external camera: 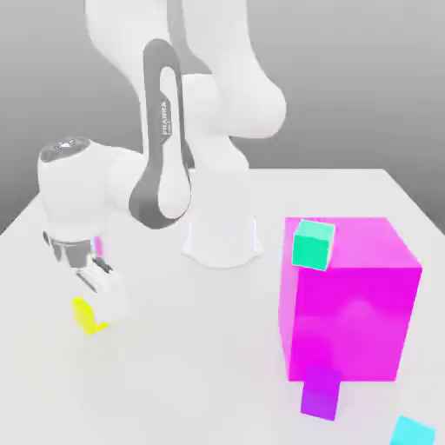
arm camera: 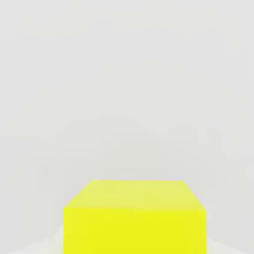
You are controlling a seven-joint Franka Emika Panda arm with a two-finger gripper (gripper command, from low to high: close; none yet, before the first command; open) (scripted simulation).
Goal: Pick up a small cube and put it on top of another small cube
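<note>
We see the white arm's hand [external camera: 102,300] holding the small yellow cube [external camera: 85,315] over the white surface [external camera: 200,348], toward the exterior view's left. Well apart, a teal-green cube [external camera: 312,244] sits against the big magenta cube [external camera: 352,300], a purple cube [external camera: 320,395] at its base.

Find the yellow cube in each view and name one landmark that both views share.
Exterior view: the yellow cube is held near the exterior view's left, low in the picture, in the gripper, partly hidden by it.
Hand view: the yellow cube lies close to the camera, its top face and one side showing.
Shared landmark: the white table that the cube is held over.
</note>
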